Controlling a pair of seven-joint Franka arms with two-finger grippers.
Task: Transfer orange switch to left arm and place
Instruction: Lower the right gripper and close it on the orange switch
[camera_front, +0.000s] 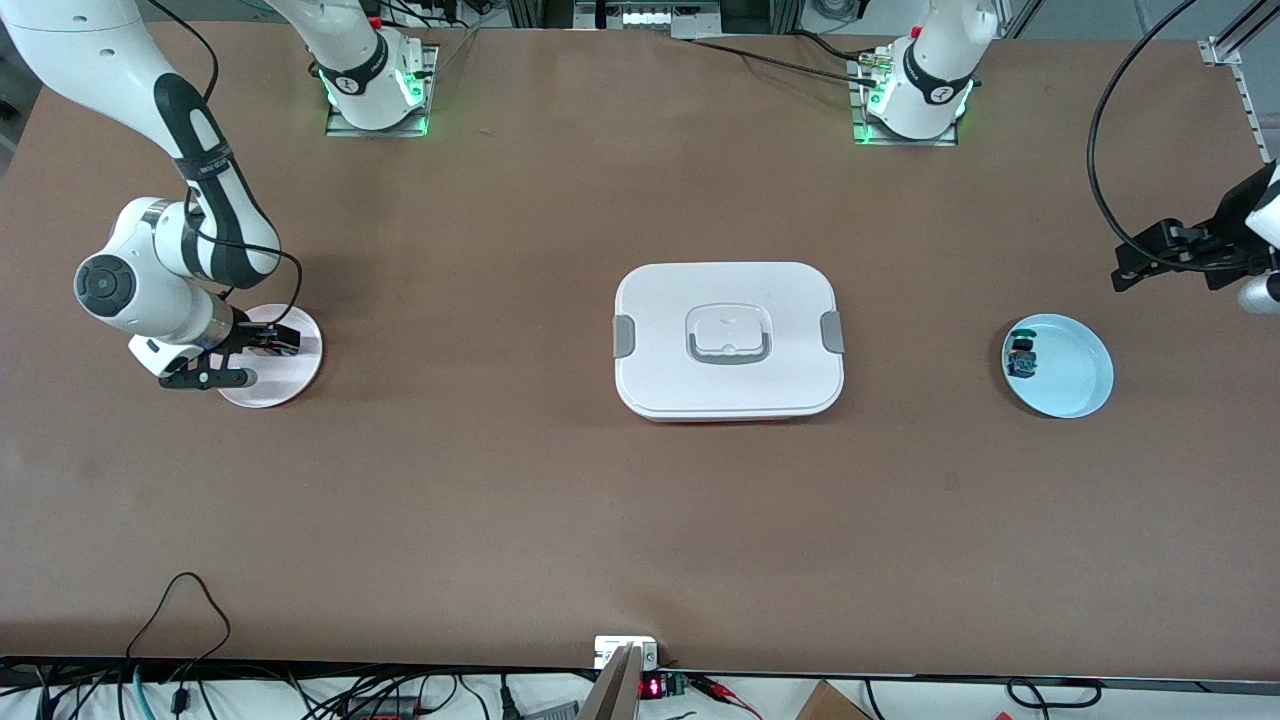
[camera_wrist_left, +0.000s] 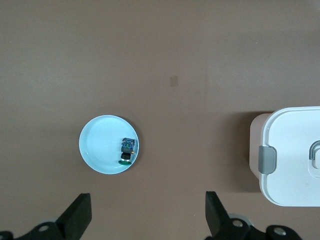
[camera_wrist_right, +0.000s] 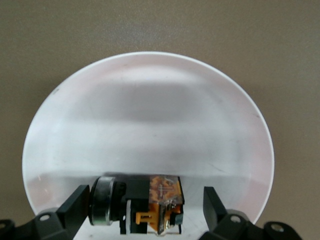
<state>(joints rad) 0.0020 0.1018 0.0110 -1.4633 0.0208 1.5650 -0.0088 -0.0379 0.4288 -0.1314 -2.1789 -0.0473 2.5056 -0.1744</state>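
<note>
Right claw (camera_wrist_right: 142, 210) sits low over the pink plate (camera_front: 290, 385) at the right arm's end of the counter (camera_front: 640, 520), jaws wide, nothing gripped; the orange switch (camera_wrist_right: 150, 205) lies on its side on the plate between the fingers, long axis running finger to finger. Left claw (camera_wrist_left: 145, 217) waits open above the counter near the blue plate (camera_wrist_left: 100, 145) holding the blue switch (camera_wrist_left: 127, 150). White box (camera_front: 728, 340) sits mid-counter between plates; the handover path should clear it.

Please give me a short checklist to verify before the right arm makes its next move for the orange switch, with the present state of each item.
1. Right gripper open, fingers on either side of the orange switch: ok.
2. Switch lies on the pink plate, not yet gripped: ok.
3. Left gripper open, waiting above the table near the light blue plate: ok.
4. White box in the table's middle, between both plates; lift over it: ok.
5. Blue switch occupies the blue plate's edge; room left: ok.
</note>
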